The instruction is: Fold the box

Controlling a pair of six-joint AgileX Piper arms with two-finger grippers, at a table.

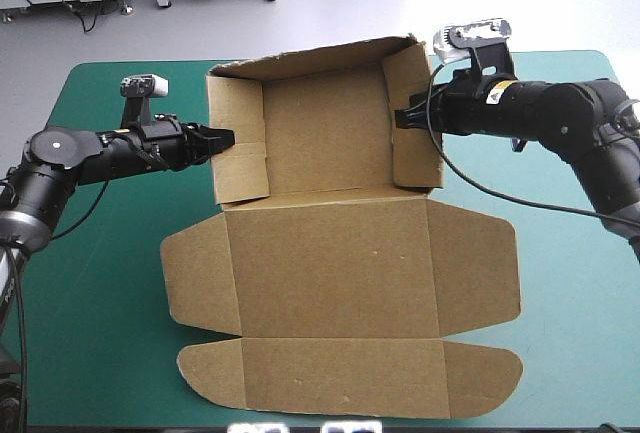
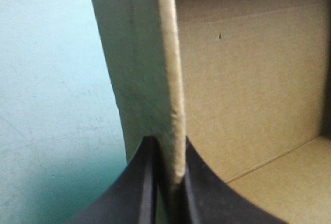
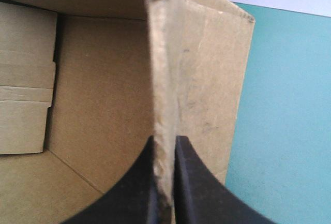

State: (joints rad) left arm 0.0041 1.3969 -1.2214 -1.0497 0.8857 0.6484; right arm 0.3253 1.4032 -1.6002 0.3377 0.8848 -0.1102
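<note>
High view, box: the brown box is mid-frame, its tray held up off the table, with teal-green cover showing all round it. The upper half is already a tray with its walls up. The lid and its flaps lie flat toward the bottom of the frame.
High view, left gripper: the left gripper reaches in from the left of the frame, jaws clamped on the tray's left wall.
High view, right gripper: the right gripper comes from the upper right, jaws pinched on the right wall.
Left wrist view, grip: the board's edge runs straight out between the black fingers, which are all but together with the sheet sandwiched between them. The tray's inside is on one side of the wall and the cover on the other.
Right wrist view, grip: same deal here, the wall edge is nipped between the jaws. The edge looks thick, maybe two layers, and it's frayed at its far end. Tucked flaps show on the opposite wall, across the tray.
Step, my guess: both side walls are being held while they get tucked and set.
Risk 1: if the two arms pull apart or move out of sync, the tray could skew or drop, since nothing else holds it up.
Risk 2: the grip is right at the rim, so a hard push could crease the board or let it slip out.
Risk 3: let go too early and a wall that isn't locked in may spring outward.
</note>
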